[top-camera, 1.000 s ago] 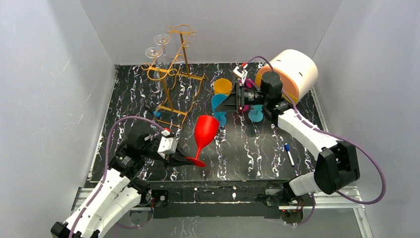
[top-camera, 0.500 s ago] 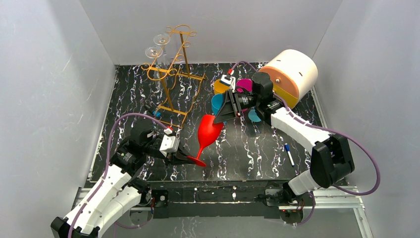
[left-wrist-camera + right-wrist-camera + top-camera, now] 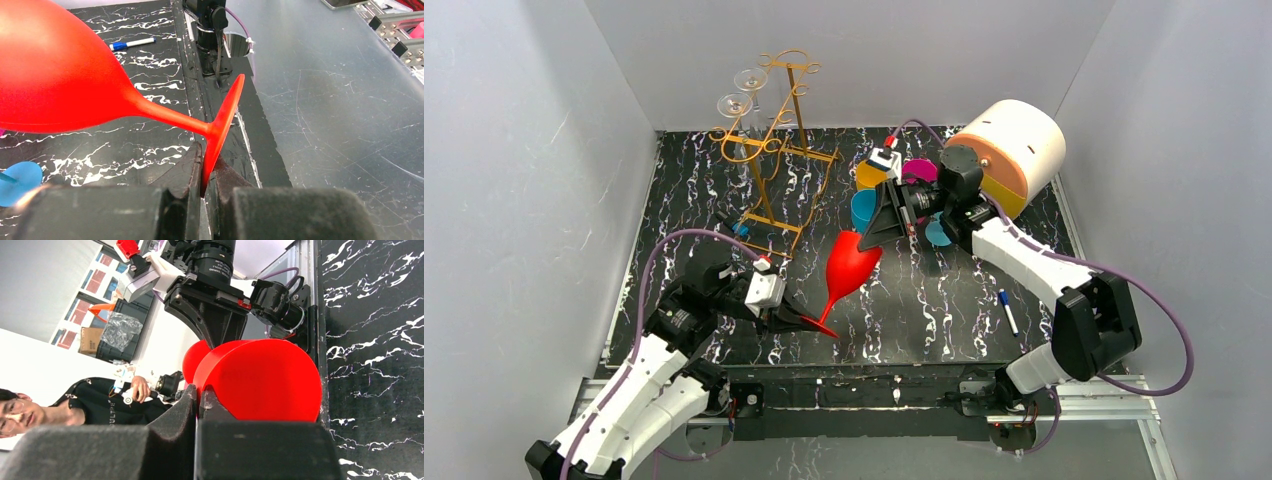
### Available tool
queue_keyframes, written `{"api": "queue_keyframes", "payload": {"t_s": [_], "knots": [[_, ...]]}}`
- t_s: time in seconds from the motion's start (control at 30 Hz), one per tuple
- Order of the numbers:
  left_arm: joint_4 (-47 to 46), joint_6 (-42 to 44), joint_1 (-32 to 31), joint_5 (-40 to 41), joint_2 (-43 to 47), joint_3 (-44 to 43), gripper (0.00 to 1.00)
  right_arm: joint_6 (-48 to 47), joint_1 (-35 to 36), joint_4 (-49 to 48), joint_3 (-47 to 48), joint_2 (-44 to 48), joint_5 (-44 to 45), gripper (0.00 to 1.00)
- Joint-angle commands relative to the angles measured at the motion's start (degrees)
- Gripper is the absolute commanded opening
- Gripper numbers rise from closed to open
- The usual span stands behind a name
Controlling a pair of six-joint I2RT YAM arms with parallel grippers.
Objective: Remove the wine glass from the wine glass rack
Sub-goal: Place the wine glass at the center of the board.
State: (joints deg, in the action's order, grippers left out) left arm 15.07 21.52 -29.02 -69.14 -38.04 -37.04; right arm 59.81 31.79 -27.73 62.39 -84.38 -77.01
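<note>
A red wine glass [image 3: 849, 265] hangs tilted over the middle of the table, off the golden wire wine glass rack [image 3: 769, 140] at the back left. My left gripper [image 3: 809, 322] is shut on the edge of its round foot [image 3: 227, 115]. My right gripper [image 3: 864, 240] is shut on the rim of its bowl [image 3: 265, 380], one finger inside and one outside. In the left wrist view the left gripper [image 3: 209, 165] pinches the foot from below. In the right wrist view the right gripper [image 3: 200, 395] sits at the bowl's left edge. Two clear glasses [image 3: 742, 92] hang on the rack's top.
Orange [image 3: 872, 175], blue [image 3: 862, 208] and magenta [image 3: 916, 170] cups stand behind my right gripper. A big white and orange cylinder [image 3: 1009, 145] lies at the back right. A blue-capped pen [image 3: 1008, 311] lies at the right front, another marker [image 3: 736, 226] by the rack's base.
My right arm moved toward the front to the red glass and its jaws closed on the bowl's rim. The glass stayed tilted, its bowl toward the right arm. The left grip held.
</note>
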Motion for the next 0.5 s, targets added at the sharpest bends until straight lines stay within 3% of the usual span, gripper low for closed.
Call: {"api": "queue_keyframes", "payload": {"t_s": [0.0,0.13,0.23,0.4,0.47], "knots": [[1.17,-4.54,0.10,3.46,-0.23,-2.07,0.00,1.05,0.24,-8.22,-0.54,3.85,-0.21,0.01],[1.19,-4.22,0.10,5.34,-0.11,-1.92,0.12,-0.99,0.23,-7.53,-1.29,4.89,0.88,0.01],[1.01,-3.68,0.10,5.58,-0.11,-1.49,0.36,-3.30,0.27,-4.54,-0.84,4.99,1.19,0.01],[1.00,-5.18,0.10,7.21,0.34,-1.76,0.44,-8.89,0.25,3.14,0.50,5.11,2.97,0.01],[0.95,-5.66,0.10,9.14,1.25,-1.32,0.57,-11.42,0.24,6.61,1.23,5.10,3.59,0.01]]}}
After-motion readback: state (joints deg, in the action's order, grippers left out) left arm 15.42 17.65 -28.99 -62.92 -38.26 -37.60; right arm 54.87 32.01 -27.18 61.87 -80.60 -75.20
